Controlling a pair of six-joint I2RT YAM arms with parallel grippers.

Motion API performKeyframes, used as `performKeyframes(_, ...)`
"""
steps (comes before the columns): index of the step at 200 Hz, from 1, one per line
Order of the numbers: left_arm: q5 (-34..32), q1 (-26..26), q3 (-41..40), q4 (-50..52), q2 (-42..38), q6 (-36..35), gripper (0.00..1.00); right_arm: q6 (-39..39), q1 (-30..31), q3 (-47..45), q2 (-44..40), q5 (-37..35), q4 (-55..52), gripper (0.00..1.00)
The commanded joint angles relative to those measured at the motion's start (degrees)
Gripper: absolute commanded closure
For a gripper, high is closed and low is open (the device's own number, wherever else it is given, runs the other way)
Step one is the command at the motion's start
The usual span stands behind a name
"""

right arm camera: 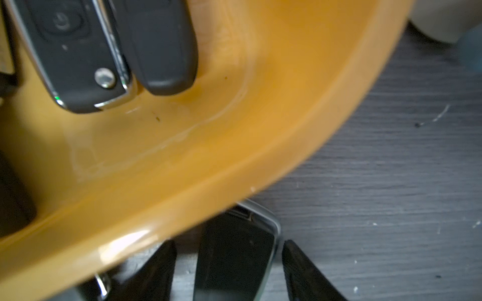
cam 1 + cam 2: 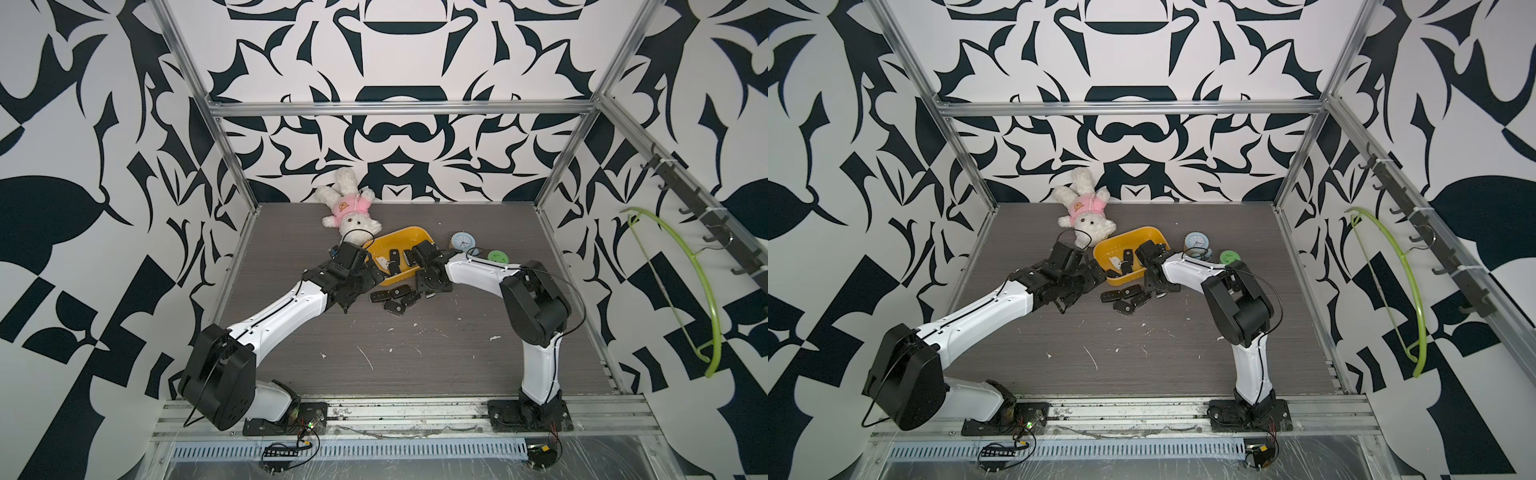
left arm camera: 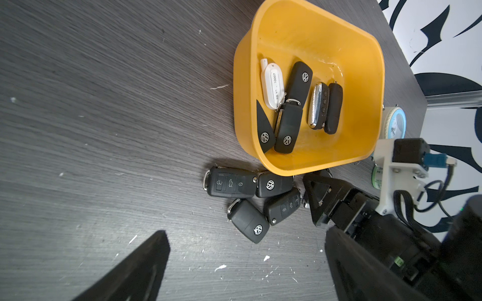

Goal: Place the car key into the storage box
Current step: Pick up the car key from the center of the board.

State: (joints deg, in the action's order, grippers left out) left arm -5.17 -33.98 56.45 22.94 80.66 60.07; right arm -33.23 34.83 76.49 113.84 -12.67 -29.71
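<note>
Several keys (image 3: 300, 80) lie in your storage box (image 3: 365, 52); loose keys (image 3: 229, 182) wait just outside it. Right gripper (image 1: 228, 243) straddles one loose key (image 1: 234, 260), not yet pinching. Left gripper (image 3: 245, 245) gapes empty.

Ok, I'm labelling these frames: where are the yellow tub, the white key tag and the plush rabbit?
yellow tub (image 3: 361, 78): left wrist view, bare inner wall.
white key tag (image 3: 272, 83): left wrist view, middle of its labelled face.
plush rabbit (image 2: 345, 205): a top view, its pink shirt.
</note>
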Motion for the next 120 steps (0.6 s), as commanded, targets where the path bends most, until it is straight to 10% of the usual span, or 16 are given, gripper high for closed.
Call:
performKeyframes(1,-0.3,0.3,0.0,-0.2,0.5,0.0,0.01,-0.9,-0.2,0.2,-0.6,-0.3,-0.6,0.38)
performKeyframes(120,-0.8,0.3,-0.3,0.1,0.1,0.5,0.00,-0.7,-0.5,-0.1,-4.7,0.2,-1.6,0.79)
